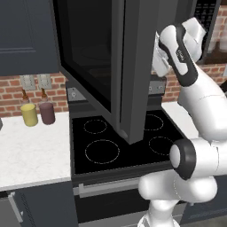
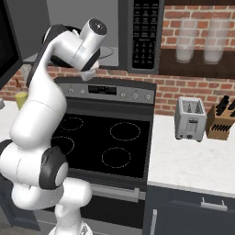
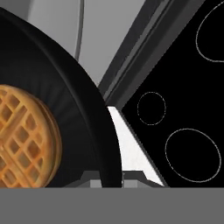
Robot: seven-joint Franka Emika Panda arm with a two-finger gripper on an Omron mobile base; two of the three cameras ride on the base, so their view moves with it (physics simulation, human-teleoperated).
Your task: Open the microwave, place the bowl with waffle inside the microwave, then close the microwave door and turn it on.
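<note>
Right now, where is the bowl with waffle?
In the hand view, the bowl with waffle sits left, its rim in the gripper, above the stove, at the open microwave.

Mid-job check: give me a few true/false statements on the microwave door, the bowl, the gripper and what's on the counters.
1. The microwave door is swung open. True.
2. The bowl is empty. False: a waffle lies in it.
3. The gripper is shut on the bowl's rim. True.
4. The toaster stands on the stove. False: it stands on the white counter beside the knife block.
5. Two jars stand left of the stove. True.
</note>
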